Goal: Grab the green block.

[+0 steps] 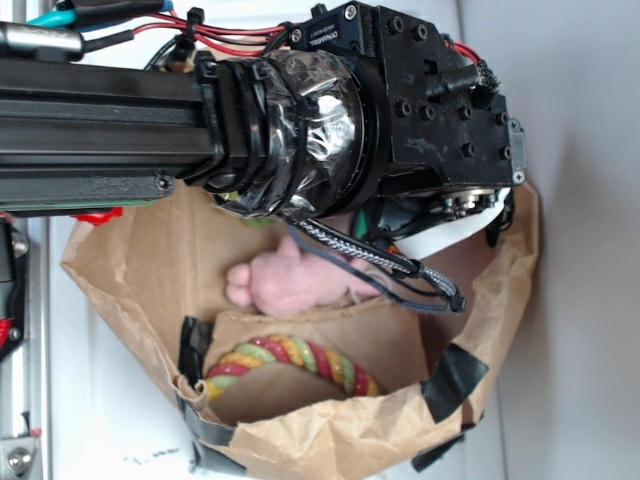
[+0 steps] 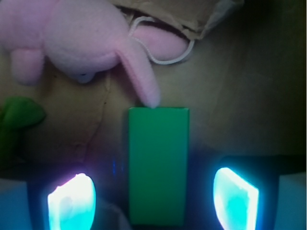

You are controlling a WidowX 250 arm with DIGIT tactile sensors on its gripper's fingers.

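In the wrist view the green block (image 2: pixel 158 163) lies flat on the brown paper floor, long side running away from me. My gripper (image 2: pixel 153 199) is open, its two glowing pads (image 2: pixel 72 201) standing left and right of the block with gaps on both sides. The pink plush (image 2: pixel 81 38) lies just beyond the block, one limb tip touching the block's far edge. In the exterior view the arm and wrist (image 1: pixel 400 110) reach down into the paper bag (image 1: pixel 330 440); the green block is hidden there behind the arm.
A fuzzy green plush (image 2: pixel 17 120) lies at the left. A multicoloured rope ring (image 1: pixel 290 362) and the pink plush (image 1: pixel 295 280) rest in the bag. A white cord (image 2: pixel 168 60) loops behind the plush. The bag walls surround the gripper closely.
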